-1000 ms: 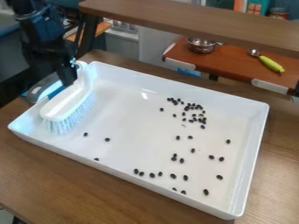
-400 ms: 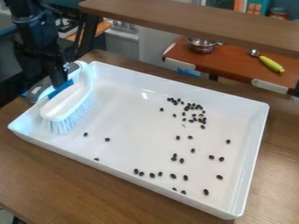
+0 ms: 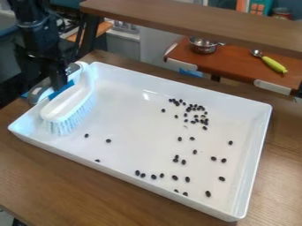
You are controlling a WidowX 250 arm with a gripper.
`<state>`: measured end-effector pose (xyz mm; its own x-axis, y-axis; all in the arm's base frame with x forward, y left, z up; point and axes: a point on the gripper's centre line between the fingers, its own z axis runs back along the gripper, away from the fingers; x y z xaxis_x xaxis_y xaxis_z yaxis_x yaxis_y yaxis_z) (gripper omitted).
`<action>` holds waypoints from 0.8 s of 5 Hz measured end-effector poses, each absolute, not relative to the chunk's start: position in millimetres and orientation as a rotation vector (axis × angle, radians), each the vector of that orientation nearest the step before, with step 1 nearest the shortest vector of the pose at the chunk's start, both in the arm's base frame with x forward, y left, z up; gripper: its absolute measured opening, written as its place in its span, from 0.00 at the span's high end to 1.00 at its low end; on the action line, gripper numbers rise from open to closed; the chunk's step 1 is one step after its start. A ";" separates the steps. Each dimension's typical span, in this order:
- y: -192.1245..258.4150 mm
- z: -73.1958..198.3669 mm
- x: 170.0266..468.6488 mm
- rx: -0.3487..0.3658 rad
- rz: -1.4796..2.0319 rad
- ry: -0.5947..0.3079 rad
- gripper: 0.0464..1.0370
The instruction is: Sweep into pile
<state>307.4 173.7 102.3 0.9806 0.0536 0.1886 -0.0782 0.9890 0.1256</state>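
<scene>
And there was the gripper [image 3: 58, 85], right up against the brush [image 3: 69, 103] at the tray's left end; whether spread or pinching, I couldn't tell! The brush sat bristles down, long, white and rounded. Well apart from both, small dark oval beans [image 3: 193, 122] lay loosely clustered and scattered across the smooth, glossy white tray [image 3: 252, 154], over wood-grained table [image 3: 88, 194].

Before you, a long brown wooden shelf [image 3: 194, 21] spans above a reddish-brown wooden surface [image 3: 236, 67], behind your brown wood-grained table [image 3: 77, 190].
</scene>
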 end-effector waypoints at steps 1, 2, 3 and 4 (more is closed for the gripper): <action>176.0 89.3 308.8 0.132 0.069 -0.158 0.04; 177.1 82.4 308.2 0.131 0.065 -0.139 0.04; 177.5 77.7 305.9 0.137 0.065 -0.130 0.09; 177.4 74.1 303.9 0.140 0.079 -0.126 0.38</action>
<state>303.9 177.4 74.1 0.9890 0.0694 0.1306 -0.0870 0.9871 0.1342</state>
